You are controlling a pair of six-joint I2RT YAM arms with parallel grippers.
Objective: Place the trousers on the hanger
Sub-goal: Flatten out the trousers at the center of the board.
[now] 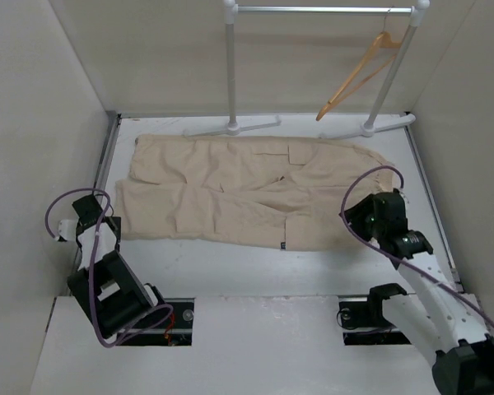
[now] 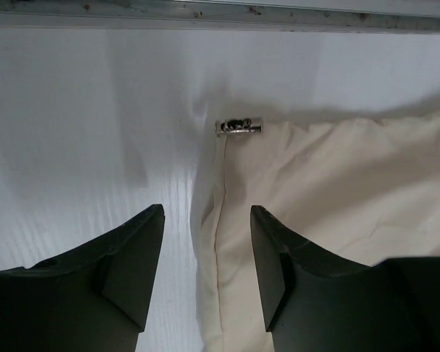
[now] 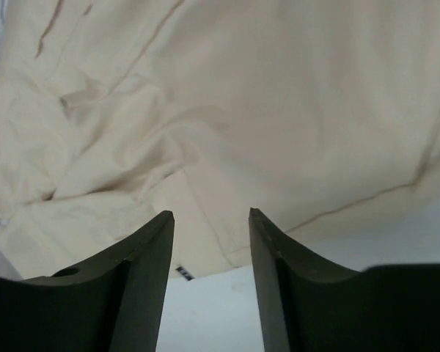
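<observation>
The beige trousers (image 1: 247, 193) lie flat across the table, legs to the left and waist to the right. The light-orange wooden hanger (image 1: 358, 74) hangs by its hook from the rail at the back right. My left gripper (image 1: 92, 206) is open and empty by the left leg ends. In the left wrist view the gripper (image 2: 207, 220) is open over a leg hem (image 2: 330, 205) with a small metal cord stopper (image 2: 240, 127). My right gripper (image 1: 366, 212) is open and empty at the waist end. In the right wrist view the gripper (image 3: 211, 220) straddles the trousers' (image 3: 242, 95) near edge.
A white-and-metal garment rail (image 1: 230, 66) stands at the back, its feet (image 1: 243, 127) resting on the table just behind the trousers. Pale walls close in on the left, right and back. Bare white table (image 1: 230, 267) lies between the trousers and the arm bases.
</observation>
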